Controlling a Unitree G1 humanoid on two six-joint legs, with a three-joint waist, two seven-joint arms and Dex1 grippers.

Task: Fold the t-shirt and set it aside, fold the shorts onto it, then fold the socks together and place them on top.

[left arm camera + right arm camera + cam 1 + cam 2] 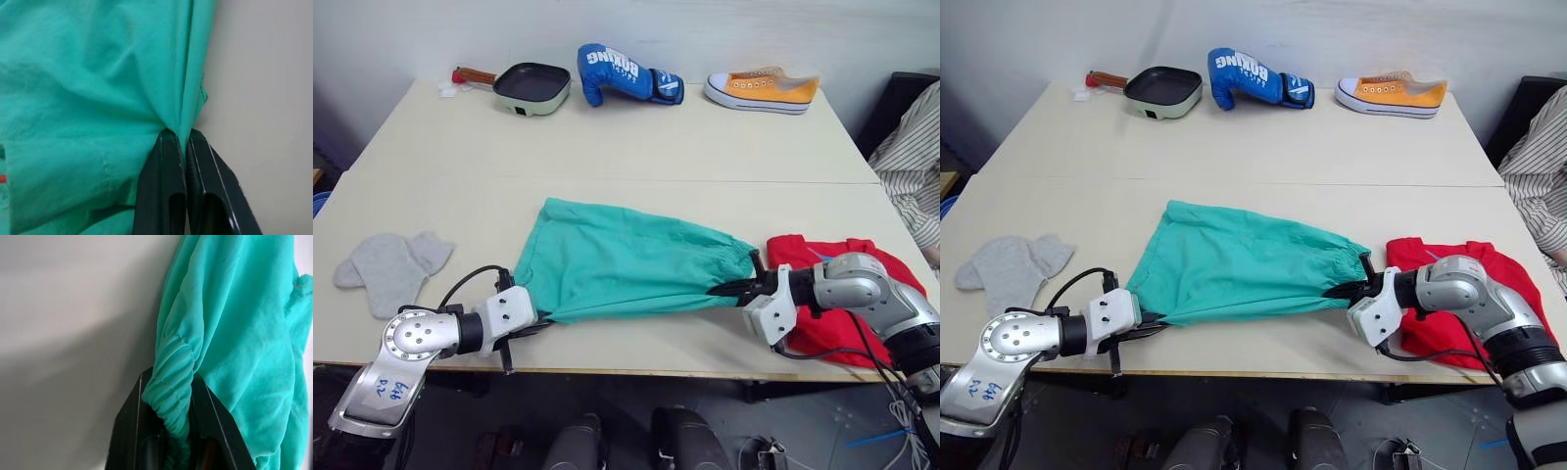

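The teal-green shorts (626, 259) lie stretched across the near part of the table. My left gripper (540, 320) is shut on their near left corner, and the left wrist view shows the fabric (98, 98) pinched between the black fingers (164, 186). My right gripper (726, 289) is shut on the gathered waistband (171, 382) at the right end. The red t-shirt (832, 294) lies folded at the right, partly under my right arm. The grey socks (391, 266) rest at the near left.
At the table's far edge stand a small frying pan (530, 86), a blue boxing glove (622, 73) and an orange sneaker (764, 90). A person's striped sleeve (915, 162) shows at the right edge. The near table edge (636, 370) runs just below both grippers.
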